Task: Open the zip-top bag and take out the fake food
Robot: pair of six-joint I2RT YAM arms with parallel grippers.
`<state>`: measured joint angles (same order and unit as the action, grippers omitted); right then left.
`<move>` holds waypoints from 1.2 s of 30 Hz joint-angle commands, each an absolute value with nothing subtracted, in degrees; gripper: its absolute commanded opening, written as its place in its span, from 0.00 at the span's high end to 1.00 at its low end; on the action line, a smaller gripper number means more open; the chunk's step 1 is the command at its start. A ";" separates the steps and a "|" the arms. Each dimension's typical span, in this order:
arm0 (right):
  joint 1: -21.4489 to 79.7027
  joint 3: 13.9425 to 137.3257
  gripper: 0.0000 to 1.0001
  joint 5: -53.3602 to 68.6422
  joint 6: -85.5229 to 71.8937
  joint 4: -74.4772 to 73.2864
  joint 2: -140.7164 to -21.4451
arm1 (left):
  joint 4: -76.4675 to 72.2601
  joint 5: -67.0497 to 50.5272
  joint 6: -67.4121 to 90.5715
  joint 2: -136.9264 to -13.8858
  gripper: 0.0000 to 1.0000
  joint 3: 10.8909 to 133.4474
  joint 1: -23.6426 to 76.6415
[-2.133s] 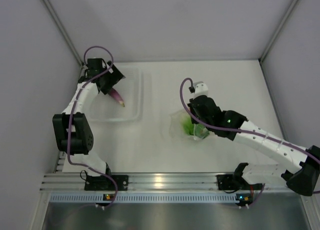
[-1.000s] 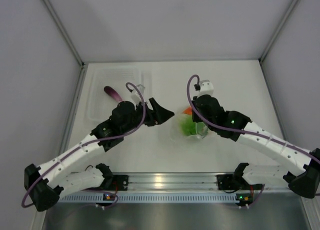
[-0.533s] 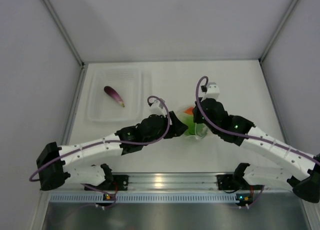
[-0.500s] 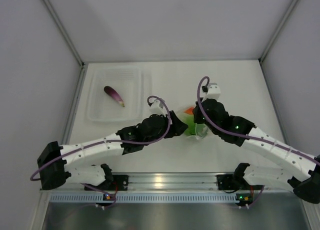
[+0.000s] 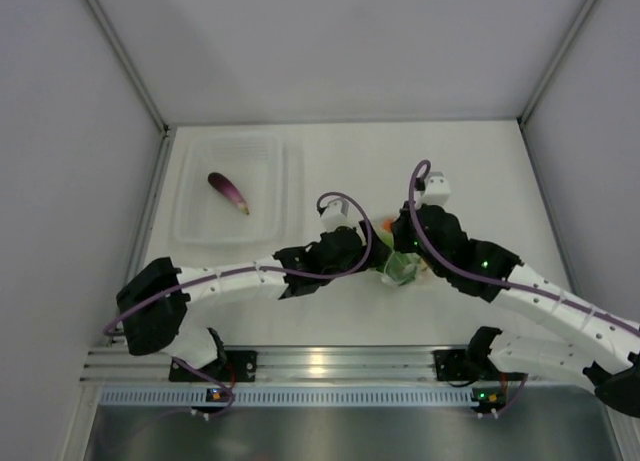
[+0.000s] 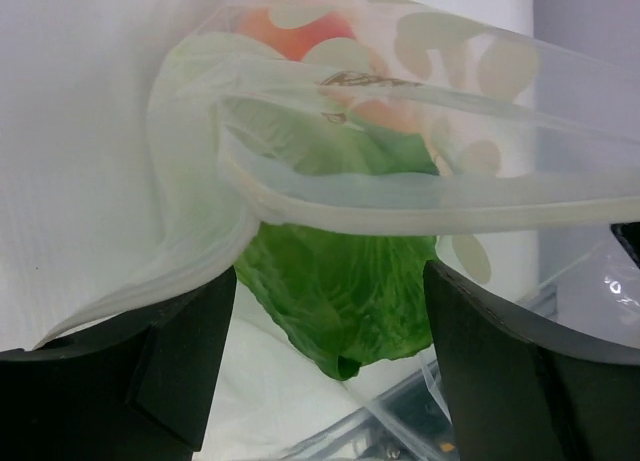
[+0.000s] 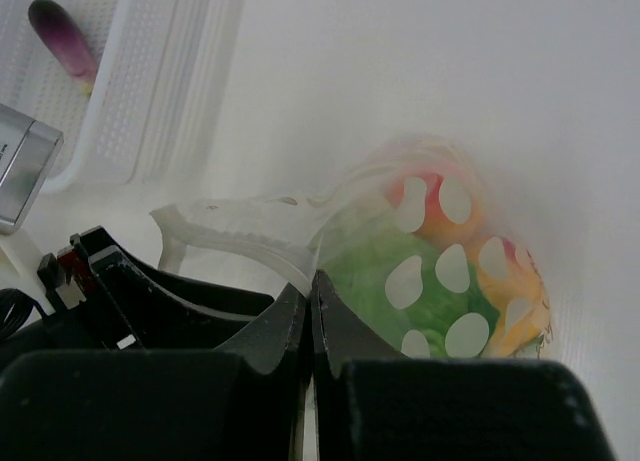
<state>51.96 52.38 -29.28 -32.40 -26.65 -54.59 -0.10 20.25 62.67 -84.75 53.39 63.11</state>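
Pinching zip-top bag (image 7: 250, 221) rim with right fingers (image 7: 270, 341) clamped shut, centre-right of top view, to keep mouth propped open. Reaching in with left fingers (image 6: 180, 361) spread wide astride lettuce (image 6: 340, 301), likely next out. Leaving peach (image 6: 290, 31) deeper inside; done with eggplant (image 5: 228, 192), lying in tray (image 5: 265, 156) upper left.

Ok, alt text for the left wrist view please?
The open left gripper flanks the gaping mouth of a clear, white-dotted plastic zip-top bag, its black fingers either side of a ruffled green toy lettuce. A round orange toy fruit sits deeper inside the bag.
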 commanded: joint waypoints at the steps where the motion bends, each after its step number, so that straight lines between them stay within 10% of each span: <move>1: 51.86 52.65 1.00 -30.76 -30.76 -28.81 -52.30 | -3.08 21.97 63.37 -85.86 0.18 55.90 63.37; 18: 50.45 45.70 1.00 -26.37 -30.41 -29.70 -47.63 | -3.16 20.73 68.11 -95.19 0.13 60.30 63.90; 36: 51.15 68.20 1.00 -28.67 -26.37 -51.94 -57.04 | 18.89 39.38 60.47 -84.64 0.19 59.76 62.67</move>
<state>51.46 63.24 -29.34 -27.90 -47.42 -56.18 13.58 35.73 62.78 -85.49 57.43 63.35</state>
